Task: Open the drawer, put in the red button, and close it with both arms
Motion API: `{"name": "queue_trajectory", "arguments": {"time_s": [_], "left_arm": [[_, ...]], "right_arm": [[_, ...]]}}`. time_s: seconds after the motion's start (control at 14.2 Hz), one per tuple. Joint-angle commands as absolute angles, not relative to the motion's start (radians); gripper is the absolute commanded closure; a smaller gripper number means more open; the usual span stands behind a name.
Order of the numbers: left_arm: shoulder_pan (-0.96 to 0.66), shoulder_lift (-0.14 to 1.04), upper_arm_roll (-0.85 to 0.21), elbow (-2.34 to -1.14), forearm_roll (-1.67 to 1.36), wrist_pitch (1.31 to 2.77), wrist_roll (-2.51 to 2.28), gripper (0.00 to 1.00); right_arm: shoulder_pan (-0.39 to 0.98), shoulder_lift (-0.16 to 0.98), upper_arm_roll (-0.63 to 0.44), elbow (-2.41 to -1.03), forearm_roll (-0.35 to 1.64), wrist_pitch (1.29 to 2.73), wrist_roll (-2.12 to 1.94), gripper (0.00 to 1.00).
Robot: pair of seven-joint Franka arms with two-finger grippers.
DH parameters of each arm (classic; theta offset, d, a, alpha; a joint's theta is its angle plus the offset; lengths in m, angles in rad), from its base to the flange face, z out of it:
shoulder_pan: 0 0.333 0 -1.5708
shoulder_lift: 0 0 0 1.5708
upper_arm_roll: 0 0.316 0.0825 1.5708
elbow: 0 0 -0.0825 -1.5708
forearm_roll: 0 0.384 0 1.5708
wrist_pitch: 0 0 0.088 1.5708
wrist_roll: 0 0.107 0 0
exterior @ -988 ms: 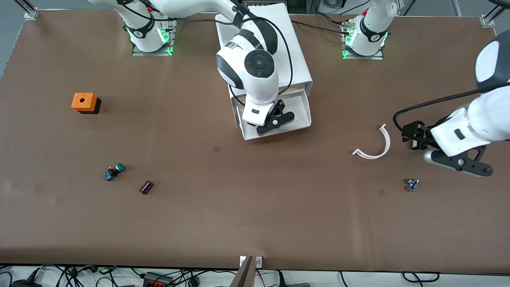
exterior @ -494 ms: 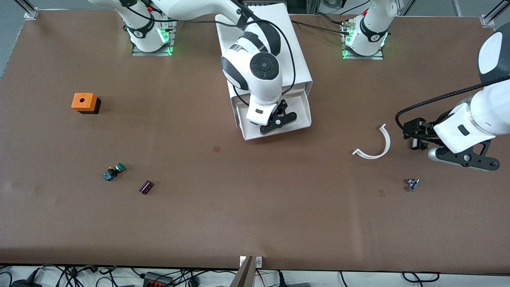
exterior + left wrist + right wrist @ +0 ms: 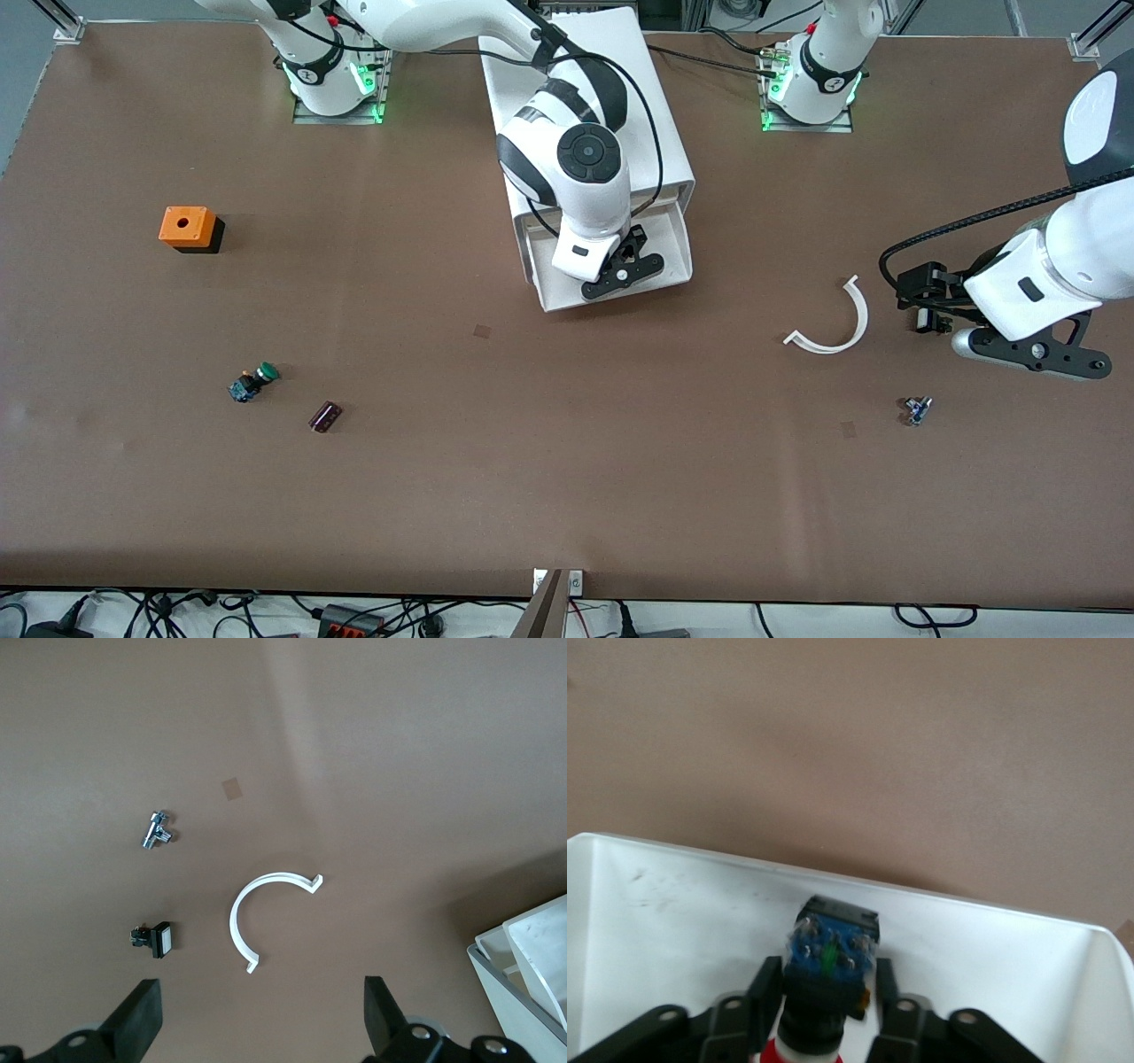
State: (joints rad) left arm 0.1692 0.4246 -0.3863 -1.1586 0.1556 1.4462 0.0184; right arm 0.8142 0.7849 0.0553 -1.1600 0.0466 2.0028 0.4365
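No readable text anywhere in view.
The white arms, the white cabinet (image 3: 611, 97) and its open drawer (image 3: 673, 257), and the small parts lying on the brown table (image 3: 567, 461) carry no label, brand, number or sign that can be made out.

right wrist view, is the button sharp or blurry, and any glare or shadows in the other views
Right wrist view: the red button is soft, too close. Front view: even light, faint shadow under the orange box. Left wrist view: sharp, a lighter band crosses the table.
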Motion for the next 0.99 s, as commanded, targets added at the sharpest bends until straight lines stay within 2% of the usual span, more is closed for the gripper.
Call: {"name": "queue_trajectory", "arguments": {"time_s": [0.0, 0.28, 0.63, 0.92], "left_arm": [[0.169, 0.417, -0.393, -1.161, 0.169, 1.434, 0.009, 0.00], [0.164, 0.417, -0.393, -1.161, 0.167, 1.434, 0.006, 0.00], [0.146, 0.420, -0.399, -1.166, 0.163, 1.434, -0.099, 0.00], [0.080, 0.446, -0.400, -1.255, 0.164, 1.618, -0.262, 0.00]], "right_arm": [[0.816, 0.792, 0.060, -1.126, 0.060, 1.988, 0.459, 0.00], [0.763, 0.735, 0.034, -1.080, 0.058, 1.938, 0.474, 0.00], [0.525, 0.655, 0.037, -1.064, 0.051, 1.850, 0.398, 0.00], [0.390, 0.624, 0.005, -1.068, -0.015, 1.649, 0.272, 0.00]]}}
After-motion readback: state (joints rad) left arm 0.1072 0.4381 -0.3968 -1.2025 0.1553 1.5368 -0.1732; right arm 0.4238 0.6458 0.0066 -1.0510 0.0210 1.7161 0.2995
